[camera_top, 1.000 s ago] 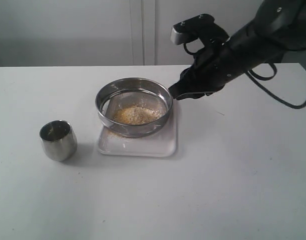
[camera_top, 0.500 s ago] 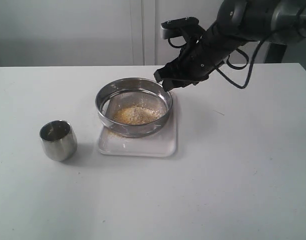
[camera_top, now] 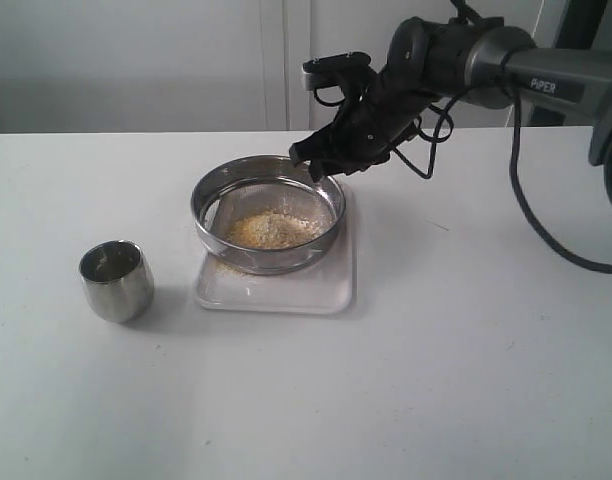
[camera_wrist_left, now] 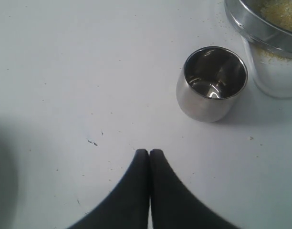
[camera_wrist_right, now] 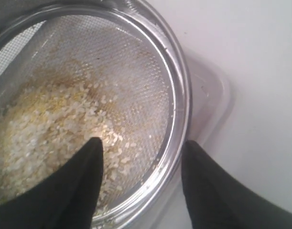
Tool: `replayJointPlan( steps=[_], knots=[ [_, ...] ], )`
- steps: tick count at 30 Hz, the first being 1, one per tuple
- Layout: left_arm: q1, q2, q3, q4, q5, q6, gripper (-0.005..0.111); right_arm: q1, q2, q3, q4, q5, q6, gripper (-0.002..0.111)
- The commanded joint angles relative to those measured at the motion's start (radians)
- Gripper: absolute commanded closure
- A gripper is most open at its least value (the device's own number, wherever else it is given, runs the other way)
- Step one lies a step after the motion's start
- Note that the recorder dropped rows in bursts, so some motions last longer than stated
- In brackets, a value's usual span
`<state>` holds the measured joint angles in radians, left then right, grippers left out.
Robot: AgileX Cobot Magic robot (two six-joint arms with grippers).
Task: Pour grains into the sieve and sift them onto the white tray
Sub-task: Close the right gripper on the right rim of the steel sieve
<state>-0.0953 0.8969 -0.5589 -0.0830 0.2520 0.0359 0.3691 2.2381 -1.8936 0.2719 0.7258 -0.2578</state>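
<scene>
— have the grains gone in yet?
— yes, the grains lie heaped on the mesh of the sieve, and the sieve sits on the white tray. a bit of yellow dust shows on the tray beneath, so i'd say pouring is done and sifting is the step in hand.
— and the arms?
— the right gripper hangs over the sieve's rim, jaws about half open and empty, one finger inside the ring, one outside. the left gripper is pressed shut on nothing, near the steel cup.
— next?
— my guess: lower, pinch the rim squarely, then shake gently, keeping the sieve over the tray.
</scene>
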Motion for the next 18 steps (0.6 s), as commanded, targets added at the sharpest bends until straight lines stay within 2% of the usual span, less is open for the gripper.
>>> replayJointPlan(
  steps=[1, 7, 18],
  knots=[
    [-0.008, -0.008, 0.008, -0.003, 0.002, -0.001, 0.107, 0.001, 0.041, -0.030, -0.022, -0.052, 0.018, 0.060],
    [-0.008, -0.008, 0.008, -0.003, 0.002, -0.001, 0.107, 0.001, 0.065, -0.030, -0.040, -0.127, 0.025, 0.060],
    [-0.008, -0.008, 0.008, -0.003, 0.002, -0.001, 0.107, 0.001, 0.116, -0.030, -0.078, -0.151, 0.044, 0.061]
  ],
)
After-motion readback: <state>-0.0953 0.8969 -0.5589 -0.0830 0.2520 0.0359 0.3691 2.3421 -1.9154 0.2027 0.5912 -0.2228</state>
